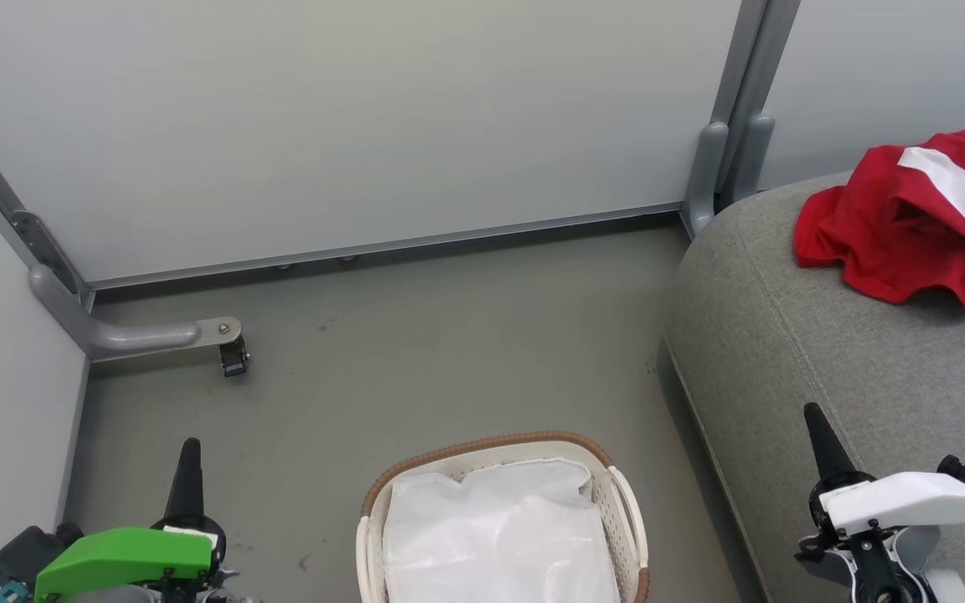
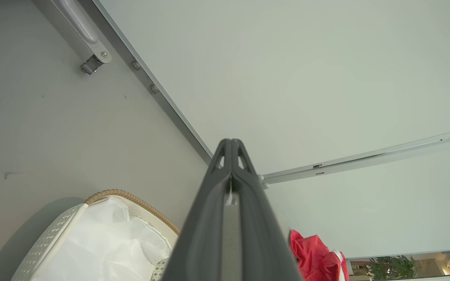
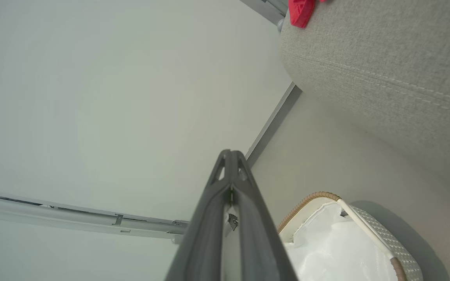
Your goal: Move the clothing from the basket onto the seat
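Wall: pale grey panels [image 1: 365, 126] close off the far side and the left, joined by grey metal posts.
Floor: a dull grey floor [image 1: 449, 352] runs from the far wall to the near edge, with a few small dark marks.
Seat: a grey woven sofa [image 1: 851, 335] takes up the right side. Its corner is rounded and a stitched seam runs along its edge.
Basket: a white perforated basket [image 1: 482, 444] with a brown woven rim stands on the floor, near and in the middle. It is just left of the seat, with a strip of floor between them.
Liner: a white cloth [image 1: 499, 536] lies crumpled inside the basket.
Clothing: a red heap [image 1: 910, 226] with a white band lies on the seat at the far right, well apart from the basket and from both grippers.
Left gripper: it is near left [image 1: 189, 456] under a green cover, over the floor. Its two dark fingers are pressed together with nothing between them.
Right gripper: it is near right [image 1: 813, 419] under a white cover, over the seat's near edge. Its fingers are closed tip to tip and empty.
Metal foot: a grey bracket [image 1: 147, 335] juts from the far left corner, with a small black wheel [image 1: 234, 358] at its end.
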